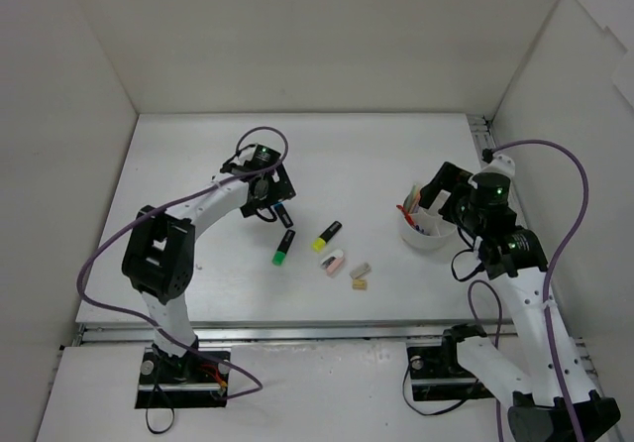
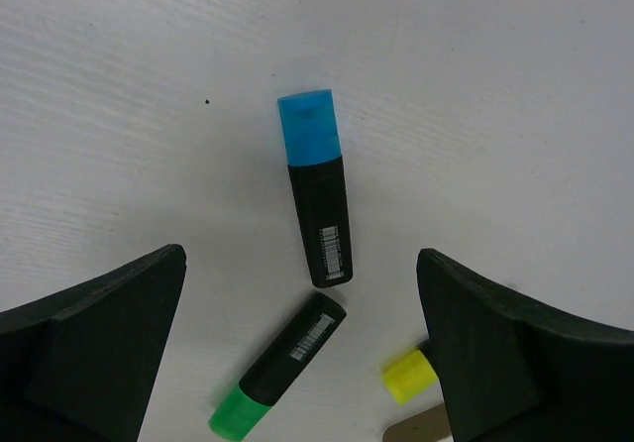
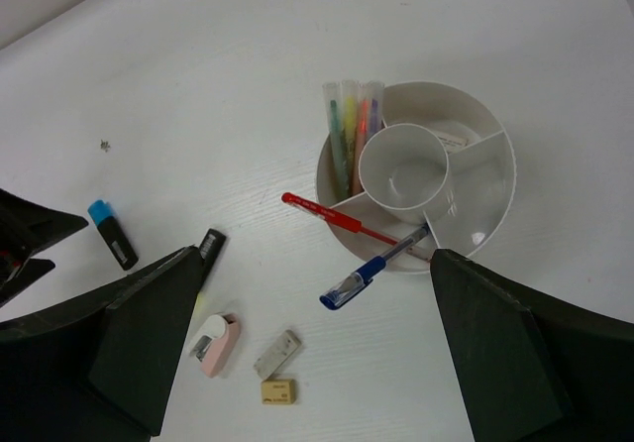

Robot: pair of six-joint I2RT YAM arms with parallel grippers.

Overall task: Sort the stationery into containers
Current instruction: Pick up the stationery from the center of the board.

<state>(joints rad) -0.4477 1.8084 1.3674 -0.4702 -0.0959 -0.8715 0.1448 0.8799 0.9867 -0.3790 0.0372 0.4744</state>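
While left tool (image 2: pixel 300 262) hovers spread, blue highlighter (image 2: pixel 317 204) beneath, centred; right tool (image 3: pixel 315 256) spread.

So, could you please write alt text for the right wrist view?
A white divided tub with a centre cup holds thin coloured pens; a red pen and a blue pen poke out over its rim. Beside it lie a blue-capped highlighter, a pink stapler, a grey eraser and a tan eraser, between open jaws.

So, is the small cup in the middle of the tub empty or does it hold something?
Empty. In the right wrist view the cup shows only its bare white bottom, nothing inside.
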